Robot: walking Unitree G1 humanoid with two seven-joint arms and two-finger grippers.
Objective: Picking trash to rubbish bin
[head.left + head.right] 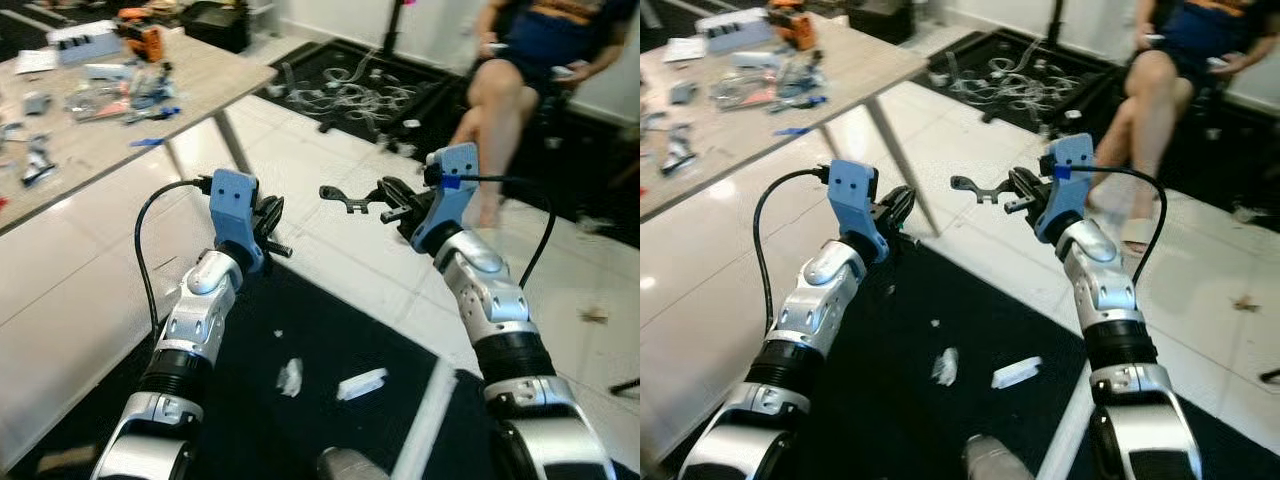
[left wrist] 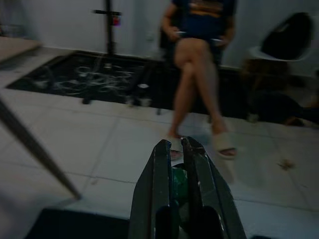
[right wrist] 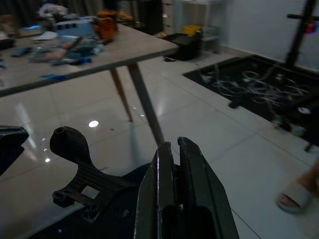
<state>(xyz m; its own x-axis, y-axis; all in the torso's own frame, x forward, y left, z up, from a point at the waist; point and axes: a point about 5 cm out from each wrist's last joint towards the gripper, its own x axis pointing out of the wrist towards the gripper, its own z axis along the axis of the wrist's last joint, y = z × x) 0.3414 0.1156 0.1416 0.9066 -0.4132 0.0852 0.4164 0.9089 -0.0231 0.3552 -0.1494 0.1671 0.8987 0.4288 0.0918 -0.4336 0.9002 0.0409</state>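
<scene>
Left eye view — trash scraps (image 1: 361,383) on mat (image 1: 330,340).

arms: silver metal shells, black ribbed joints
wrists: blue plastic camera mounts
cables: black, looping from each mount
left gripper (image 1: 272,228): black fingers
right gripper (image 1: 385,200): black fingers

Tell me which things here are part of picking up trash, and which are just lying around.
For the job:
- white wrapper scrap on the black mat
- smaller crumpled scrap beside it
- brown scrap on the tiles
- left tool and right tool, both raised above the floor

Just lying about:
- cluttered table
- tangled cables
- seated person
</scene>
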